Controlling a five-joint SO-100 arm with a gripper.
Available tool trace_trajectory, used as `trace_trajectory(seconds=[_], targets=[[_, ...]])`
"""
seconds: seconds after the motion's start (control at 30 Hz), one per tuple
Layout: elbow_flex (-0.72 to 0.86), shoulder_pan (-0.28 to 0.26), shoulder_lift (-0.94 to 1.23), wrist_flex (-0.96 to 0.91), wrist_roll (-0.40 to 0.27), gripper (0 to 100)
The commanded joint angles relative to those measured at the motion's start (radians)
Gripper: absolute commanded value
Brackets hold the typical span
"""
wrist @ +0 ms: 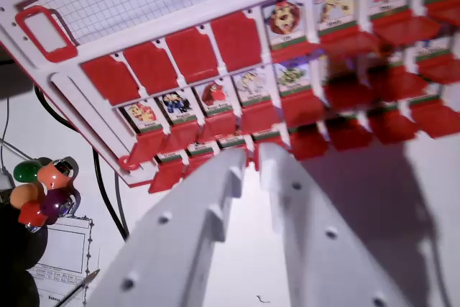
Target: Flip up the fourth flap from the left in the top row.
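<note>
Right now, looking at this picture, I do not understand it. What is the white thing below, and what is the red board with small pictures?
The camera sits on the robot arm's wrist, looking along its gripper. The two white prongs are its fingers; they stand slightly apart and hold nothing. Ahead lies a game board with rows of red flaps. In the top row, four flaps at the wrist view's left show plain red backs, while others display character cards. At the lower left are coloured round pieces that I cannot identify.
</note>
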Motion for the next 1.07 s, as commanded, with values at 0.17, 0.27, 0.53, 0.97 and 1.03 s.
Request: trace_trajectory(seconds=[0.17,0.27,0.53,0.97,1.03], targets=[[0.167,0.021,0.330,-0.008,-0.037,2],[0.227,0.021,0.385,-0.017,-0.043,2],[0.298,0.028,0.454,-0.028,-0.052,2],[0.360,0.038,0.520,-0.032,-0.069,2],[0.368,0.043,0.535,-0.032,-0.075,2]])
